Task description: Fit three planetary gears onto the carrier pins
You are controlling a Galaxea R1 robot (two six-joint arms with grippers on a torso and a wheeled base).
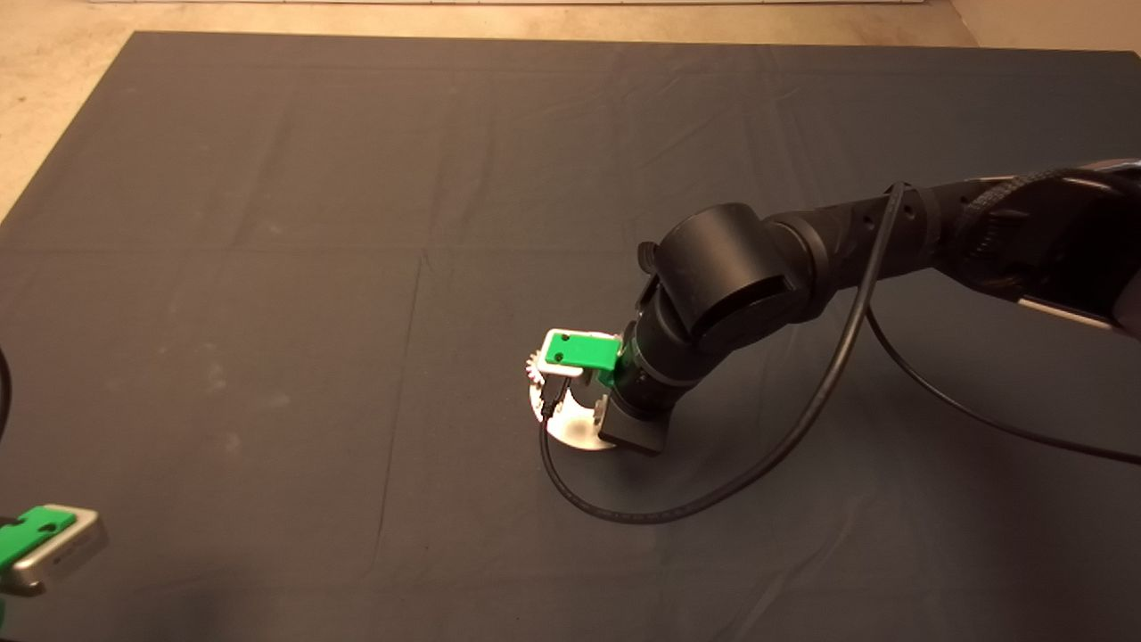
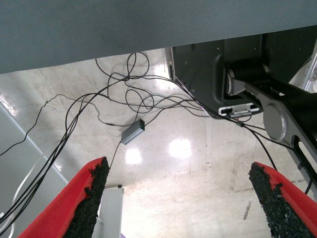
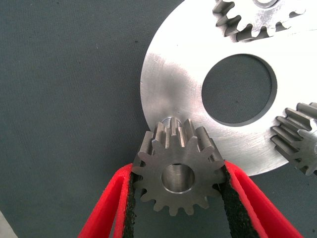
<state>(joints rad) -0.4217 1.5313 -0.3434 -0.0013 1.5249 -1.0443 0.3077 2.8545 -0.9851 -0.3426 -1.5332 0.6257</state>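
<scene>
In the right wrist view my right gripper (image 3: 178,171) is shut on a silvery planetary gear (image 3: 190,148), one pad on each side of its teeth. The gear hangs tilted at the rim of the white carrier disc (image 3: 173,84). Just behind it the top of one carrier pin (image 3: 171,120) shows. Two more planetary gears sit on the disc, one (image 3: 257,17) at its far side and one (image 3: 302,144) beside the centre hole; their pins are hidden. From above, the right gripper (image 1: 551,392) covers most of the disc (image 1: 575,430). The left gripper (image 1: 36,544) is parked.
A black cable (image 1: 624,513) loops over the mat just in front of the disc and runs back up the right arm (image 1: 731,267). The left wrist view shows its open gripper (image 2: 179,173) over a floor with tangled wires (image 2: 133,94).
</scene>
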